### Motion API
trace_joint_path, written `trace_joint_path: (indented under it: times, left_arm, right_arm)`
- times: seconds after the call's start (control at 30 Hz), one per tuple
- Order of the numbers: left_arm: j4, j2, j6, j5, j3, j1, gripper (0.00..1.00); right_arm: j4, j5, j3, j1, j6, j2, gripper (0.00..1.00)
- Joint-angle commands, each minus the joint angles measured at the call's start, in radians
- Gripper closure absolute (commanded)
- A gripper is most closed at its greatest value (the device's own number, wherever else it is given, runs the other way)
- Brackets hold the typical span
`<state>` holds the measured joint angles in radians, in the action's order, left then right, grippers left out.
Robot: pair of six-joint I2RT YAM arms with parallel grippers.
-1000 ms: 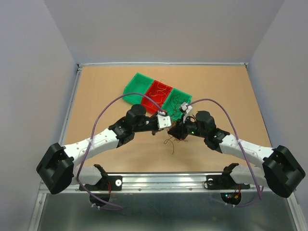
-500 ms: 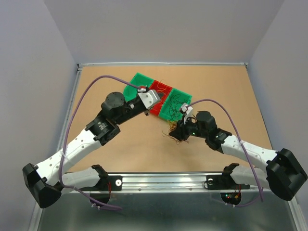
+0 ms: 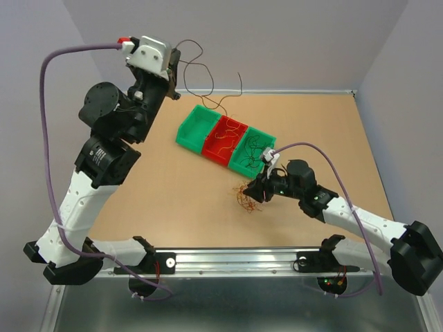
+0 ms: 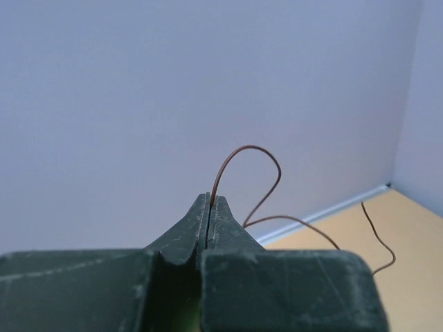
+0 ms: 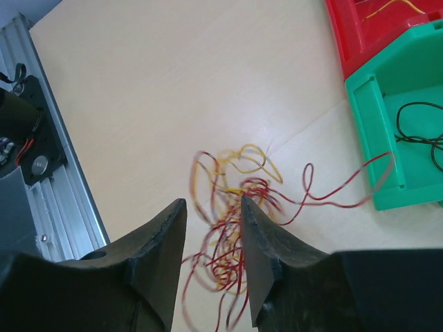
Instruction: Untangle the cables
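High above the far-left end of the three-compartment tray (image 3: pixel 185 133), the left gripper (image 4: pixel 209 202) has its jaws pressed flat together on a single brown strand (image 4: pixel 239 155), pulled free of the rest. Seen from overhead, the strand loops down from the raised gripper (image 3: pixel 172 75) and its lower end hangs near the tray's far rim; whether it touches cannot be told. On the tray's near side, just off the right green compartment (image 5: pixel 387 149), the right gripper (image 5: pixel 212 202) hovers low over the tangle (image 5: pixel 232 228) of red, yellow and orange cables lying on the table (image 3: pixel 152 173). Its jaws are parted and pinch nothing that can be made out, though the strands beneath are blurred. One red strand (image 5: pixel 339 190) reaches from the tangle to that compartment's near wall. The sorting looks partly done: black strands (image 3: pixel 250 146) lie in the right green compartment and yellow and orange strands (image 3: pixel 223 137) in the red middle compartment (image 3: pixel 232 126). What is left appears to be the larger share. The tangle beside the tray is a dense clump of many strands that must each be drawn out. The brown strand held aloft has not yet been set down in any compartment.
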<state>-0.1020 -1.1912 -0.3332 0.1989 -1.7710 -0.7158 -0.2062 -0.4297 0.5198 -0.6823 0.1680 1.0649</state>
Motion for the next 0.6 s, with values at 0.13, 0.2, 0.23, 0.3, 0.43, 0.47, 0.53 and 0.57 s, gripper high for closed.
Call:
trace_joint_path:
  times: [0.13,0.2,0.23,0.3,0.43,0.47,0.53,0.57]
  left_arm:
    - [-0.058,-0.081,0.023,0.07,-0.199,0.05,1.0]
    - [-0.027,-0.068,0.019,0.013,-0.16,0.05,1.0]
    - [-0.019,-0.065,0.016,-0.037,-0.113,0.05,1.0]
    - [0.005,-0.064,0.022,-0.047,-0.061,0.049,1.0]
    - [0.059,-0.082,0.037,-0.027,0.088,0.05,1.0]
    - [0.08,-0.082,0.04,-0.036,0.12,0.053,1.0]
    - [0.145,-0.085,0.049,-0.071,0.18,0.053,1.0]
    - [0.171,-0.102,0.056,-0.085,0.226,0.053,1.0]
  right_arm:
    - [-0.012,-0.093,0.008,-0.014,-0.033,0.044,0.49]
    - [-0.018,-0.098,0.013,-0.017,-0.036,0.047,0.37]
    - [-0.024,-0.083,0.011,-0.019,-0.025,0.037,0.3]
    - [-0.039,-0.018,0.006,-0.017,0.001,0.018,0.03]
    - [-0.039,0.133,-0.007,-0.016,0.054,-0.054,0.0]
    - [-0.039,0.164,-0.018,-0.016,0.063,-0.093,0.0]
    - [-0.03,0.261,-0.029,-0.016,0.093,-0.137,0.0]
    - [-0.016,0.334,-0.036,-0.016,0.102,-0.181,0.0]
